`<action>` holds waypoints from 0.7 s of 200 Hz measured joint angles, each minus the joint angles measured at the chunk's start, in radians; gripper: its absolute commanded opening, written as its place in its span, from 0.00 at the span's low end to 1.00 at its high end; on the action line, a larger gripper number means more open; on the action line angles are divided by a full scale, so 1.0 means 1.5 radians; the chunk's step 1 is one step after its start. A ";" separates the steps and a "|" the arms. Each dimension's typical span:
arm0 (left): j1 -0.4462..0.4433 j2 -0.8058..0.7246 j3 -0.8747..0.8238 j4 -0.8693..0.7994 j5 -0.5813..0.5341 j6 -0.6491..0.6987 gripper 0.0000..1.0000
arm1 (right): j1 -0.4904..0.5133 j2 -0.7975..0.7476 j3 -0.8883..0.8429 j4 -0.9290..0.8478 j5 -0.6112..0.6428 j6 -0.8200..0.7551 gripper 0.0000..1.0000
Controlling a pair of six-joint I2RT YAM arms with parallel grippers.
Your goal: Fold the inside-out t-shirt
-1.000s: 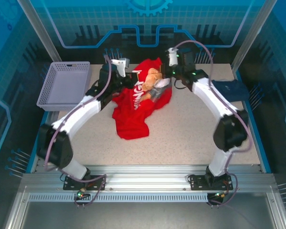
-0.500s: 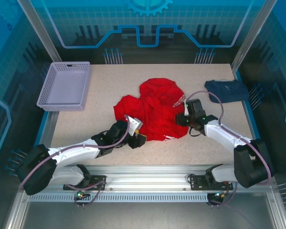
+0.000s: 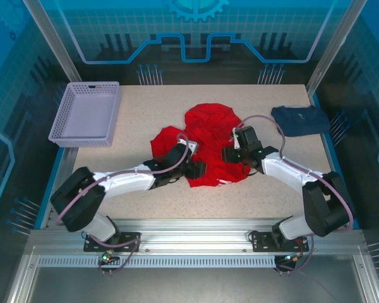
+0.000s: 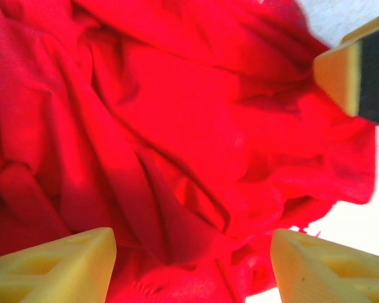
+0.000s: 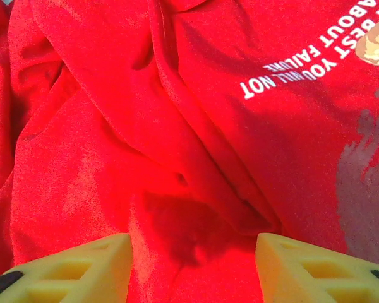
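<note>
Fixed camera high at the near edge, looking down over the speckled beige tabletop (image 3: 145,107), wrist cameras close above the crumpled bright red cloth t-shirt (image 3: 208,126), seen in all views.

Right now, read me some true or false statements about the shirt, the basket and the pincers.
The red t-shirt lies crumpled on the table. True.
The navy garment sits in the lavender basket. False: it lies on the table at the far right.
The left pincer is clamped on the shirt. False: its jaws stand open over the cloth.
White lettering shows on the shirt. True.
The right pincer hovers over the navy garment. False: it is open over the red shirt.
</note>
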 measured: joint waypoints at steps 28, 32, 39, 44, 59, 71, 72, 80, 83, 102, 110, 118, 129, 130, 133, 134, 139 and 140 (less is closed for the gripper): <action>0.001 0.055 0.016 -0.013 0.005 -0.014 0.57 | 0.000 0.050 0.034 -0.001 0.008 -0.006 0.55; 0.001 0.061 0.018 -0.013 0.007 -0.015 0.54 | 0.000 0.062 0.043 -0.001 0.010 -0.007 0.54; 0.001 0.072 0.022 -0.014 0.011 -0.017 0.50 | 0.000 0.081 0.058 -0.001 0.014 -0.007 0.54; 0.001 0.083 0.027 -0.015 0.013 -0.019 0.47 | 0.000 0.095 0.068 0.000 0.016 -0.007 0.54; 0.001 0.111 0.040 -0.011 0.022 -0.026 0.37 | 0.000 0.139 0.098 0.001 0.026 -0.011 0.52; 0.001 0.127 0.046 -0.004 0.028 -0.029 0.29 | 0.000 0.170 0.119 0.000 0.038 -0.015 0.47; 0.002 0.128 0.046 -0.003 0.029 -0.028 0.28 | 0.000 0.173 0.120 -0.001 0.038 -0.016 0.46; 0.003 0.132 0.047 0.002 0.033 -0.030 0.21 | 0.000 0.189 0.131 -0.005 0.047 -0.019 0.34; 0.004 0.132 0.047 0.003 0.034 -0.033 0.19 | 0.000 0.195 0.135 -0.006 0.051 -0.019 0.31; 0.012 0.132 0.047 0.021 0.046 -0.034 0.03 | -0.001 0.218 0.154 -0.012 0.069 -0.033 0.08; 0.018 0.131 0.046 0.030 0.051 -0.034 0.00 | -0.002 0.219 0.156 -0.015 0.076 -0.036 0.03; 0.026 0.124 0.041 0.039 0.057 -0.033 0.00 | -0.005 0.215 0.156 -0.016 0.085 -0.038 0.00; 0.038 0.097 0.026 0.044 0.067 -0.030 0.00 | -0.014 0.199 0.154 -0.020 0.089 -0.044 0.00; 0.039 0.095 0.025 0.044 0.068 -0.030 0.00 | -0.015 0.197 0.154 -0.021 0.089 -0.045 0.00; 0.042 0.086 0.020 0.046 0.070 -0.029 0.00 | -0.018 0.190 0.153 -0.021 0.089 -0.048 0.00; 0.043 0.082 0.019 0.046 0.071 -0.029 0.00 | -0.021 0.185 0.152 -0.022 0.089 -0.047 0.00; 0.051 0.060 0.010 0.045 0.076 -0.028 0.00 | -0.026 0.170 0.148 -0.023 0.090 -0.047 0.00; 0.052 0.056 0.009 0.045 0.077 -0.028 0.00 | -0.028 0.166 0.148 -0.023 0.090 -0.047 0.00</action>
